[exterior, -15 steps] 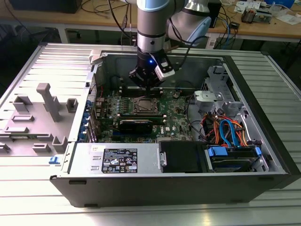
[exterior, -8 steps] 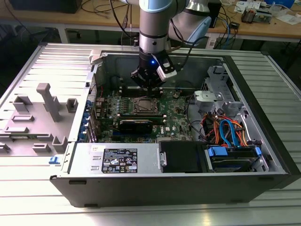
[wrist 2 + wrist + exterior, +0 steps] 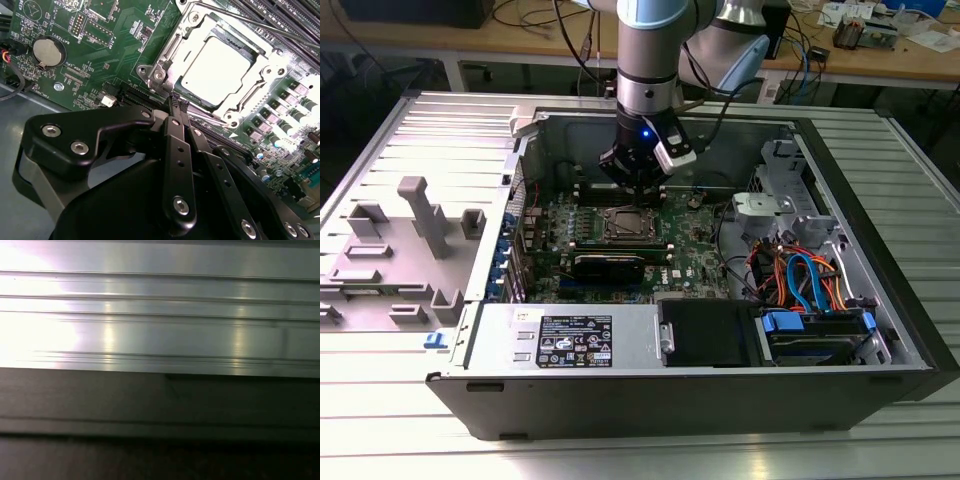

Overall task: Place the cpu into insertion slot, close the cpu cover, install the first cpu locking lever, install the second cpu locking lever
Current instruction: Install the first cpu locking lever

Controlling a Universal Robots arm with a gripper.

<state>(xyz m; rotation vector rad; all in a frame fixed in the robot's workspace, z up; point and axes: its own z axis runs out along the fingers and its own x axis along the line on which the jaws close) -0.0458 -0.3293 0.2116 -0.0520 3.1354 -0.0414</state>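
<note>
The cpu, a flat silver square, lies in the insertion slot on the green board of an opened computer case. The cpu cover, a silvery frame, lies flat around it. One thin wire lever stands raised at an angle from the socket's far edge, and another lies along the edge nearest my fingertips. My gripper is shut, its black fingers pressed together with the tip just above that near edge. In the exterior view the gripper hangs straight down over the back edge of the socket.
Long black memory slots flank the socket. A coin battery sits on the board. The case holds a power supply in front and coloured cables on the exterior view's right. A grey fixture tray lies outside it.
</note>
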